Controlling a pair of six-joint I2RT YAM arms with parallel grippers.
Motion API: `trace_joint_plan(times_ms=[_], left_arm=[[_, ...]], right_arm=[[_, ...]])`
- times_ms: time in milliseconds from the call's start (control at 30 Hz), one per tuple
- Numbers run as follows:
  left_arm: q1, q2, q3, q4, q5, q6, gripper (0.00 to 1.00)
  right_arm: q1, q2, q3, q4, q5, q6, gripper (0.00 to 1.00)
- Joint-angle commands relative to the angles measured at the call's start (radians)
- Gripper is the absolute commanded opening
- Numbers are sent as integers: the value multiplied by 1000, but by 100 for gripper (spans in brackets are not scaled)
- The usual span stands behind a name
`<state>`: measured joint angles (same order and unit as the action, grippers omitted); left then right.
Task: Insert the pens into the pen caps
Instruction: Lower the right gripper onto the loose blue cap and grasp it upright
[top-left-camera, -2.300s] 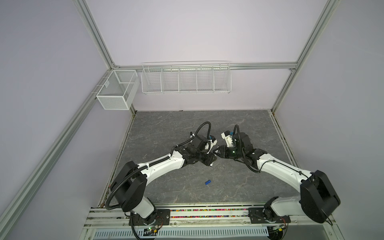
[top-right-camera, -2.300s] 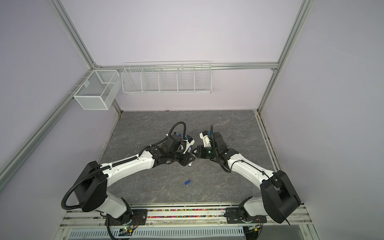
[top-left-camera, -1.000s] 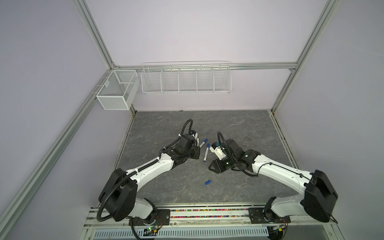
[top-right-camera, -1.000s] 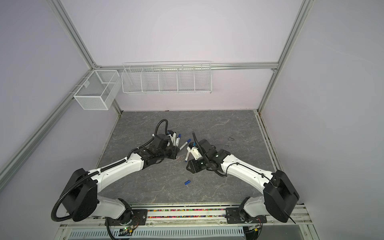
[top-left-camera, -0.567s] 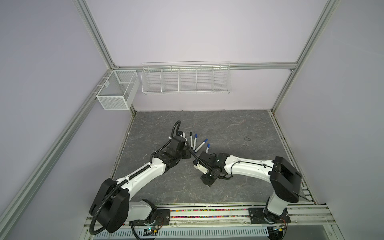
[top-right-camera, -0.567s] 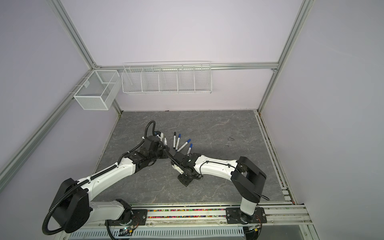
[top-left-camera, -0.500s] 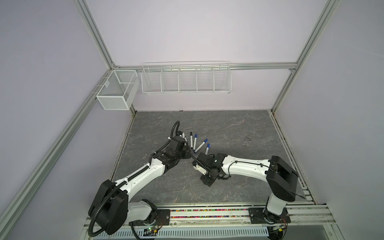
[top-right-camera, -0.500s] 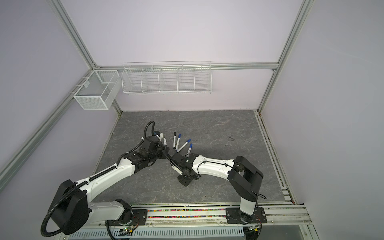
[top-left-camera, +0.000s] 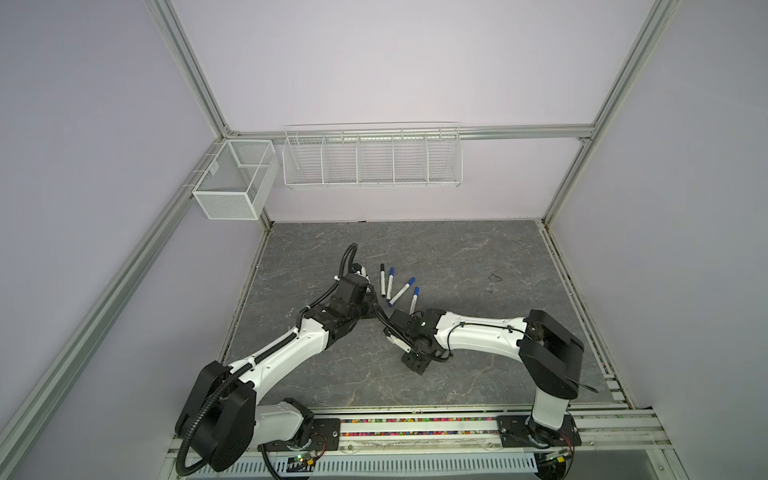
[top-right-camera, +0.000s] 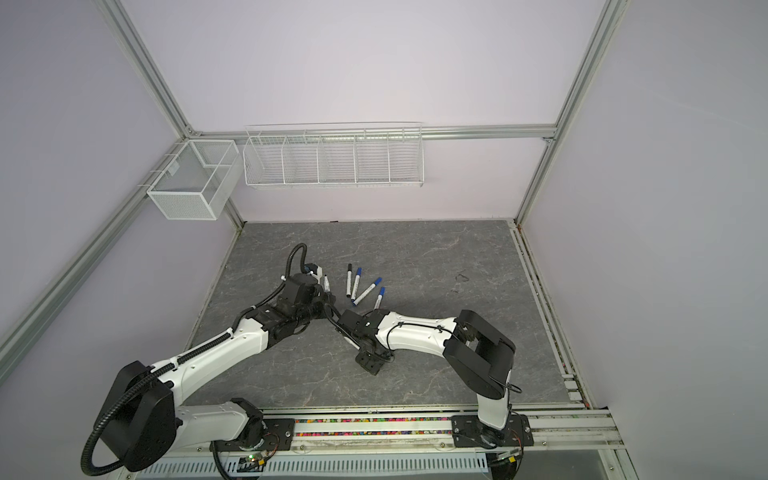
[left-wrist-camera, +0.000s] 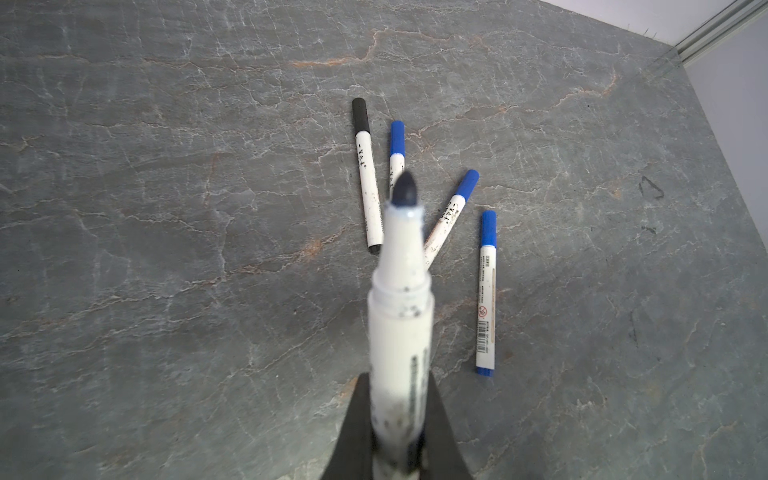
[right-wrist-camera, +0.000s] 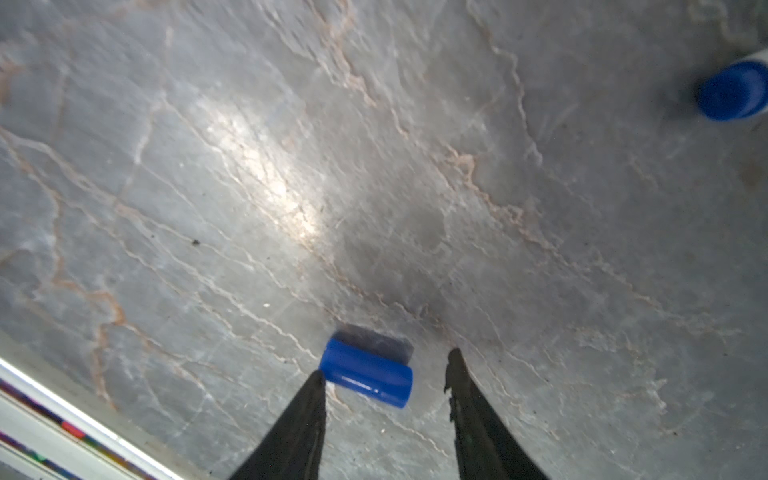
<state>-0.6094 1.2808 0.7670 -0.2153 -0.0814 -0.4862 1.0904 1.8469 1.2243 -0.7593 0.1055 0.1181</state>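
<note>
Four white-barrelled marker pens (left-wrist-camera: 486, 291) lie capped; my left gripper (left-wrist-camera: 397, 378) clamps the uncapped fifth (left-wrist-camera: 401, 324), right gripper (right-wrist-camera: 386, 362) open astride the stubby blue cap (right-wrist-camera: 365, 372).

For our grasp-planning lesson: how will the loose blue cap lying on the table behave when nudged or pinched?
The blue cap lies on its curved side, so a nudge would probably roll it. Its glossy highlight suggests smooth plastic, perhaps slippery in the right hand.
</note>
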Motion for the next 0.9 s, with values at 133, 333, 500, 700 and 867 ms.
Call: trace_joint_plan(times_ms=[133, 333, 500, 700, 867], left_arm=[[-1, -8, -10, 27, 12, -20, 0], [-1, 1, -6, 30, 28, -29, 0], [-1, 3, -5, 23, 27, -31, 0], [-1, 3, 0, 11, 22, -28, 0], [-1, 13, 1, 20, 36, -29, 0]], right_arm=[[18, 25, -23, -29, -11, -23, 50], [23, 22, -31, -28, -19, -26, 50], [24, 29, -37, -14, -17, -21, 49], [25, 25, -71, -5, -26, 5, 45], [24, 28, -92, 17, -31, 26, 34]])
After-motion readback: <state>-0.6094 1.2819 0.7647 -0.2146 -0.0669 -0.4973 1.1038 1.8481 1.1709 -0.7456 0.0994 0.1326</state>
